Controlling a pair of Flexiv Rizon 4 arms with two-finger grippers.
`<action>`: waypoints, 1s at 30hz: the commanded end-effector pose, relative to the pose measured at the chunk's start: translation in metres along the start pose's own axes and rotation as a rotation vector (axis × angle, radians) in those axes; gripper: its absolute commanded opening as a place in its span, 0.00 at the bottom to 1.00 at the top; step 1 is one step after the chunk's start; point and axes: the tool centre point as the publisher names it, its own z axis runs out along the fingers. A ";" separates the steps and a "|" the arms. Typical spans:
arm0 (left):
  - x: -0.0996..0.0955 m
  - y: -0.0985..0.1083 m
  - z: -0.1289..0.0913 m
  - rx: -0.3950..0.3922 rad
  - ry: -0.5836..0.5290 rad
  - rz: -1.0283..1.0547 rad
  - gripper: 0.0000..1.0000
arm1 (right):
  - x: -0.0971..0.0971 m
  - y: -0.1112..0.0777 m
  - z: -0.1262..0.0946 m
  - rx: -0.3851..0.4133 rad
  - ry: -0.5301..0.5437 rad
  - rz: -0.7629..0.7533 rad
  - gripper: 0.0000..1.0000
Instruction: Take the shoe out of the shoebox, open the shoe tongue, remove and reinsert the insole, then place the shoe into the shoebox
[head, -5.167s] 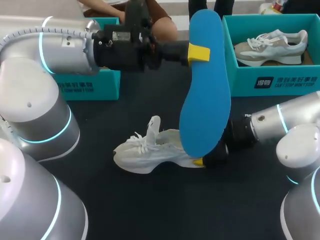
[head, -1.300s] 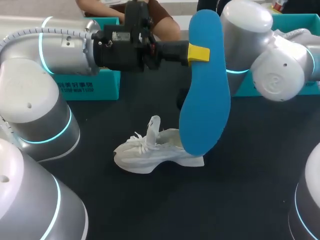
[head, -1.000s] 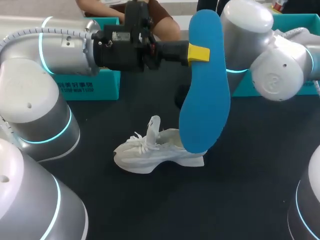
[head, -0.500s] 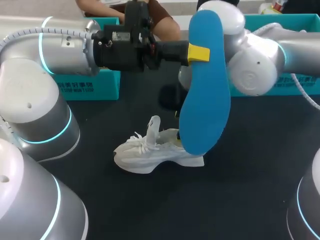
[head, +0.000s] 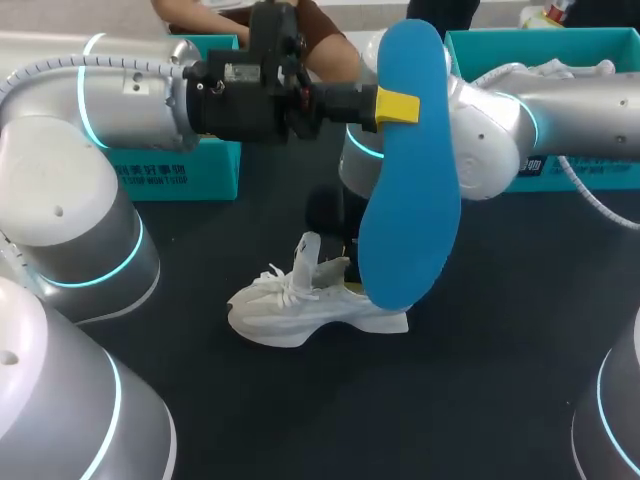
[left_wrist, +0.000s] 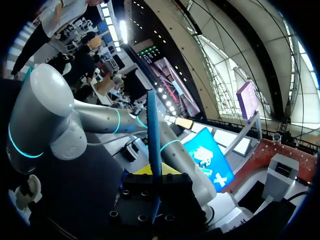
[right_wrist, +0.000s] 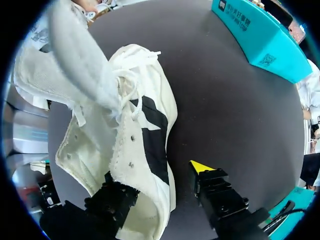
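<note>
The white shoe (head: 300, 305) stands on its sole on the dark table, tongue (head: 308, 252) pulled up. My left gripper (head: 398, 105) is shut on the blue insole (head: 410, 180), which hangs upright above the shoe's heel. In the left wrist view the insole (left_wrist: 152, 135) shows edge-on between the fingers of the left gripper (left_wrist: 154, 175). My right arm comes in behind the insole, its gripper (head: 342, 265) at the shoe's opening. In the right wrist view the right gripper (right_wrist: 159, 177) straddles the side wall of the shoe (right_wrist: 135, 140): one finger inside, the yellow-tipped one (right_wrist: 201, 167) outside with a gap, open.
A teal shoebox (head: 520, 38) stands at the back right with another pale shoe (head: 572, 68) in it. A second teal box (head: 180, 172) sits at the back left under my left arm. Bare table lies in front of the shoe.
My right arm has swung left from the shoe's heel, behind the insole, to the shoe's opening. The left arm, insole and shoe have stayed put.
</note>
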 end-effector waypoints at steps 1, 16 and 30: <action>0.000 0.001 0.000 0.000 -0.002 0.000 0.00 | 0.000 0.002 0.005 0.029 0.016 0.001 0.00; 0.000 0.001 0.000 0.000 -0.002 0.000 0.00 | 0.016 -0.010 -0.013 -0.002 0.135 0.237 0.00; 0.000 0.001 0.000 0.000 -0.002 0.000 0.00 | 0.051 -0.015 -0.031 -0.293 0.013 0.878 0.00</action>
